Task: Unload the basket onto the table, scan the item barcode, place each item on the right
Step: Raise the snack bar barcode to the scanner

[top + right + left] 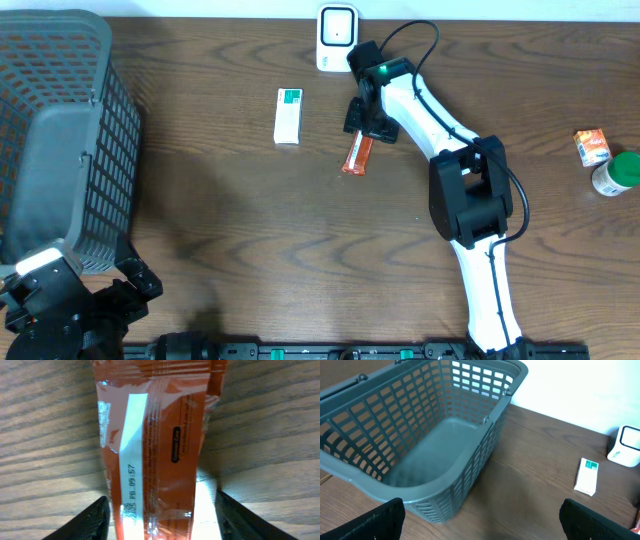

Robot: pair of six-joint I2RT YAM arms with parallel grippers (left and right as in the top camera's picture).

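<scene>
1. Orange foil-wrapped snack bar lies flat on the brown wooden worktop, around the middle of its far half. It is a little nearer than the white box-shaped barcode scanner standing at the far edge.
2. The step in hand looks like the pick-up: the bar is not yet lifted, and scanning cannot start until it is.
3. The right hand is down over the bar with its fingers partly spread, one on each side of the wrapper. The right wrist view shows a strip of worktop between only the right finger and the foil, so nothing is pinched yet.
4. The next move calls for pressing the fingers together across the bar's narrow width, firmly enough to hold slippery foil without crushing it. Then the bar must be raised and its printed code turned towards the scanner's face.
5. The left hand is spread wide and holds nothing. It hangs at the near left by the grey plastic mesh basket.
</scene>
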